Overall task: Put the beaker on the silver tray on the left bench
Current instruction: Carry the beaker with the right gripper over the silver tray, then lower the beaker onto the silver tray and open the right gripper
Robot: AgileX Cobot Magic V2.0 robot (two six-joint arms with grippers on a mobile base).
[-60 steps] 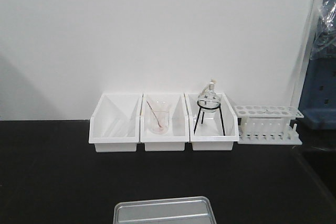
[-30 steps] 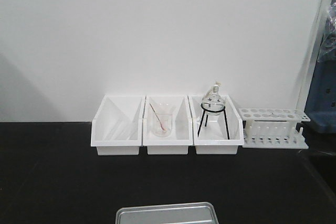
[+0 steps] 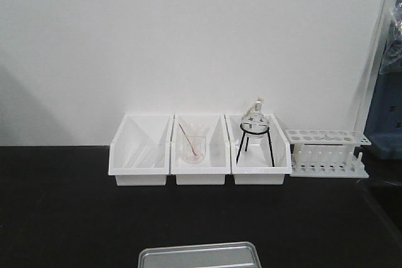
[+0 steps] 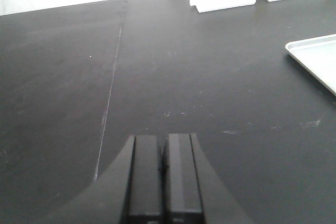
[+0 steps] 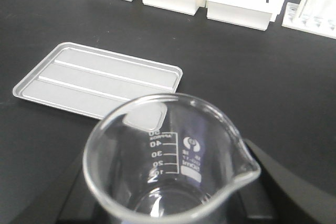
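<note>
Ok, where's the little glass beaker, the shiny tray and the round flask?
beaker (image 5: 186, 153): right wrist view, on its printed scale.
silver tray (image 5: 100, 80): right wrist view, on its bare flat bottom.
round flask (image 3: 254, 122): front-facing view, on its glass bulb.

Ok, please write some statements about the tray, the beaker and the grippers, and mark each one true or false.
1. The silver tray is empty. True.
2. The beaker stands on the silver tray. False: the right gripper holds it, short of the tray.
3. The left gripper is wide open. False: it is shut and holds nothing.
4. The round flask stands in the white bin nearest the test tube rack. True.
</note>
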